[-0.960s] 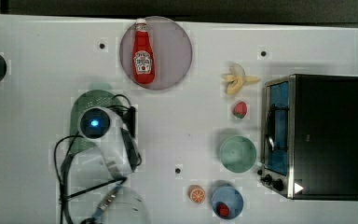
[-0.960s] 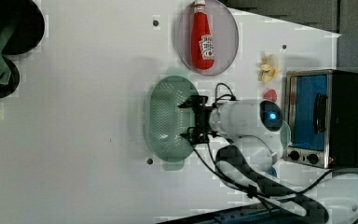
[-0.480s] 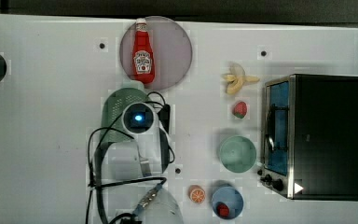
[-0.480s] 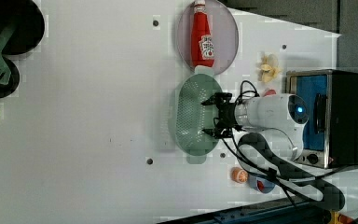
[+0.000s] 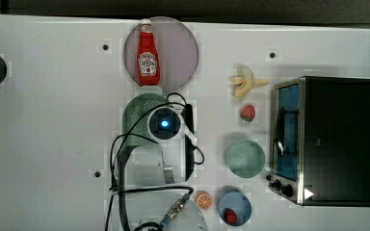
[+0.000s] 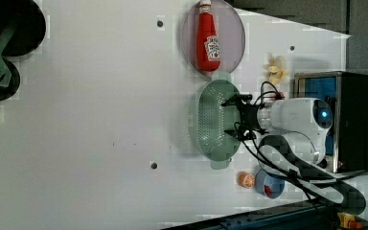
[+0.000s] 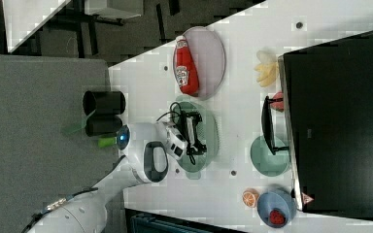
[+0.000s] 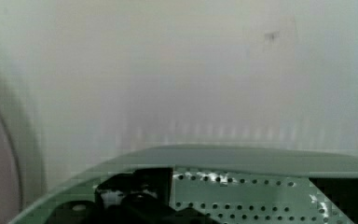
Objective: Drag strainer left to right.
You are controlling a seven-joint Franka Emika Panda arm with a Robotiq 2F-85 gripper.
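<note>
1. Currently, the strainer (image 6: 213,120) is seen mid-counter, just beside the plate (image 5: 178,48) bearing the ketchup bottle (image 5: 147,55).
2. The tool (image 6: 234,118) is held wide, its fingers set inside the strainer's basin; nothing is clamped.
3. Judging by the layout, part of the drag is left.
4. Toward the toaster oven (image 5: 325,139), the green bowl (image 5: 244,159), strawberry (image 5: 248,112) and banana (image 5: 245,84) are seen crowding the path.

Pale mint-green perforated plastic strainer (image 8: 242,186) seen close up, its curved rim arcing across the white table (image 8: 177,70), a black gripper finger (image 8: 140,186) inside the bowl by the small holes, pale round plate edge (image 8: 0,163) beside it
</note>
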